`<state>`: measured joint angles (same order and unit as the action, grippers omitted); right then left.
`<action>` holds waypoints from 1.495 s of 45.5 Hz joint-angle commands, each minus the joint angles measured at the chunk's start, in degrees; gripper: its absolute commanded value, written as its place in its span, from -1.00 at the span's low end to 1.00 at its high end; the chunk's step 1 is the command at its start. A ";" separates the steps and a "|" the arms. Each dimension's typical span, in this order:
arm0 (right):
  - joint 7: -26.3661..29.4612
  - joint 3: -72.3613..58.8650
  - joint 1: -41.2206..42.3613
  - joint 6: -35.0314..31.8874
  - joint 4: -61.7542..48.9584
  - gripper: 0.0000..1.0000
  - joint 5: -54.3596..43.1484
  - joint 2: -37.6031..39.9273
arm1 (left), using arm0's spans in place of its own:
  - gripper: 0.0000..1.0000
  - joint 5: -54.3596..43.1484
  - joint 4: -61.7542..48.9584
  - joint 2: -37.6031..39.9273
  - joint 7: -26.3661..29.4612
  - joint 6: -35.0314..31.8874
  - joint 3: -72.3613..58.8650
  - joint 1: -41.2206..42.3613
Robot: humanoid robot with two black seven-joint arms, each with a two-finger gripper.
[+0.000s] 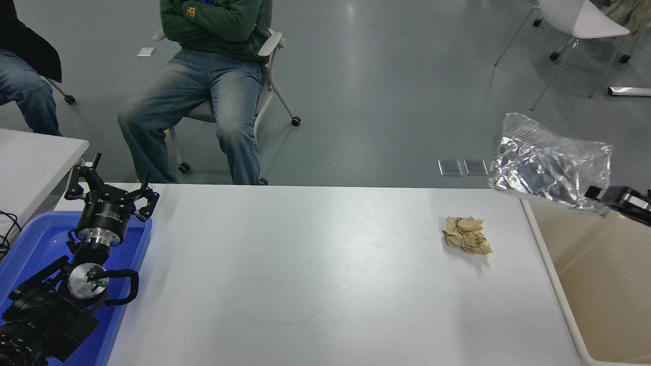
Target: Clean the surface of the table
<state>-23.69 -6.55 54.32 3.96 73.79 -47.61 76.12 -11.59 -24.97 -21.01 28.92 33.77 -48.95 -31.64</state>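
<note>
Seeing my left gripper (109, 195) spread over the blue plastic tray (133, 254) | crumpled brown paper wad (466, 235) lying on the wide white tabletop (305, 274) | right gripper (595, 193) pinching crinkled silver foil sheet (552, 168) above the beige bin (600, 284)

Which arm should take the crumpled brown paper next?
Right. The crumpled brown paper lies near the table's right end, beside the bin, where the right hand holds the foil bag. The left hand sits far off over the blue tray.
</note>
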 commanded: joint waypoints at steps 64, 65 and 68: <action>9.89 0.13 -24.87 1.49 -75.81 -1.00 23.35 -52.47 | 1.00 -0.01 0.01 0.00 0.00 0.06 0.00 0.00; 9.89 0.22 -24.87 1.58 -75.90 -1.00 23.35 -52.56 | 1.00 -0.01 0.01 0.00 0.00 -0.02 0.00 0.00; 9.98 0.48 -24.87 1.67 -76.16 -1.00 23.35 -52.74 | 1.00 -0.01 0.01 0.00 0.00 -0.02 0.00 0.00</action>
<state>-16.82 -6.75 29.52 5.85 4.41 -24.47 28.03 -11.60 -24.96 -21.01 28.92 33.82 -48.95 -31.64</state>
